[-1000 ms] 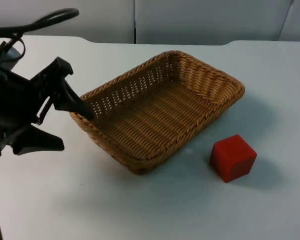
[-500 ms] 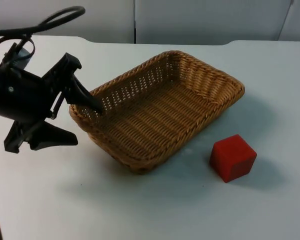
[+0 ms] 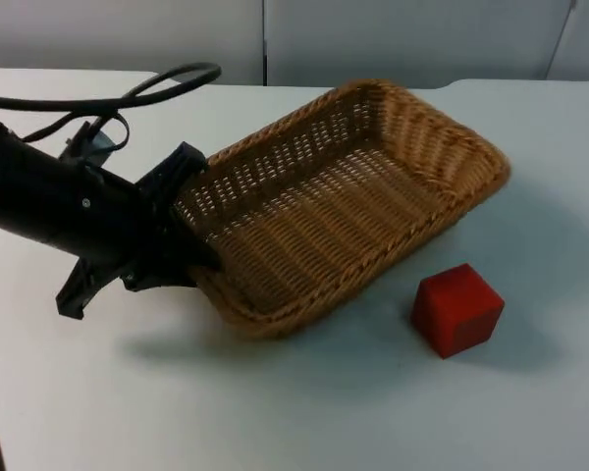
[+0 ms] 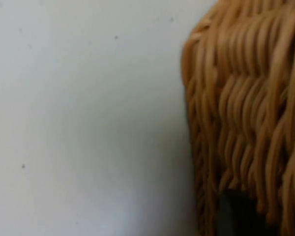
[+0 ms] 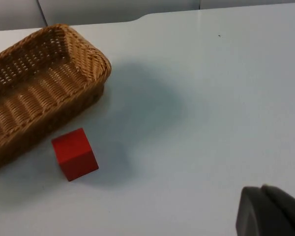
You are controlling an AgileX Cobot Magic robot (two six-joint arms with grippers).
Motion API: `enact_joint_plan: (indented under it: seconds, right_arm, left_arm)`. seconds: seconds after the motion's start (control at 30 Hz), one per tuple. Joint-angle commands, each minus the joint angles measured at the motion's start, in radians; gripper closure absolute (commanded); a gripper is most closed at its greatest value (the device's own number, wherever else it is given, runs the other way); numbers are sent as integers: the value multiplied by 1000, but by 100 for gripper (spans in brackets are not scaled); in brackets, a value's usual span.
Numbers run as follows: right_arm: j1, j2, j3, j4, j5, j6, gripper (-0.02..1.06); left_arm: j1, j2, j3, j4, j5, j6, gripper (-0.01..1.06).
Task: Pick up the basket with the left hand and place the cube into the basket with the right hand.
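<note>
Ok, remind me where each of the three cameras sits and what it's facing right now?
Top view: fixed above, looking down and forward; wicker basket, red cube, left gripper at the basket's near-left rim.
Left wrist view: on the left arm, pressed close to the basket's weave, white table beside it.
Right wrist view: on the waiting right arm, facing cube and basket end; its fingertip shows.
Shared: the basket in all three.

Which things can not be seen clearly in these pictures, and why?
- Left gripper: its grip on the basket rim is hidden by the arm in the top view and by blurred wicker in the left wrist view.
- Cube: its far faces are turned away.
- Right gripper: one fingertip, cut off by the picture's edge.
</note>
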State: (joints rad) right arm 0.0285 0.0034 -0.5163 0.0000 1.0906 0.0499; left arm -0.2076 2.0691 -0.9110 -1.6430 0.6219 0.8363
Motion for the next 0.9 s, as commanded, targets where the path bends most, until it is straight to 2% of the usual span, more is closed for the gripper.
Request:
enact_joint_plan:
  seconds: [0.0, 0.2, 0.37, 0.43, 0.47, 0.6, 0.63, 0.73, 0.87]
  right_arm:
    - [3, -3, 7, 0, -12, -8, 105]
    - [3, -3, 7, 0, -12, -8, 105]
    - [3, -3, 7, 0, -12, -6, 105]
    - [3, -3, 7, 0, -12, -6, 105]
    - [3, -3, 7, 0, -12, -6, 105]
    - [3, -3, 7, 0, -12, -6, 105]
    - [3, -3, 7, 0, -12, -6, 105]
    - [3, -3, 7, 0, -12, -6, 105]
    - [3, -3, 7, 0, -12, -6, 105]
  left_arm:
    - [3, 1, -13, -88, -19, 34, 105]
    - [48, -25, -70, -101, 66, 29, 105]
    - [78, -97, -76, -84, 56, -24, 105]
    - [97, -130, -76, 41, 38, -107, 105]
    - [97, -130, -76, 41, 38, -107, 105]
    - [134, -192, -76, 314, 37, -294, 105]
    - [134, -192, -76, 314, 37, -294, 105]
    - [136, -224, -76, 476, 33, -411, 105]
    - [136, -234, -76, 478, 40, -413, 105]
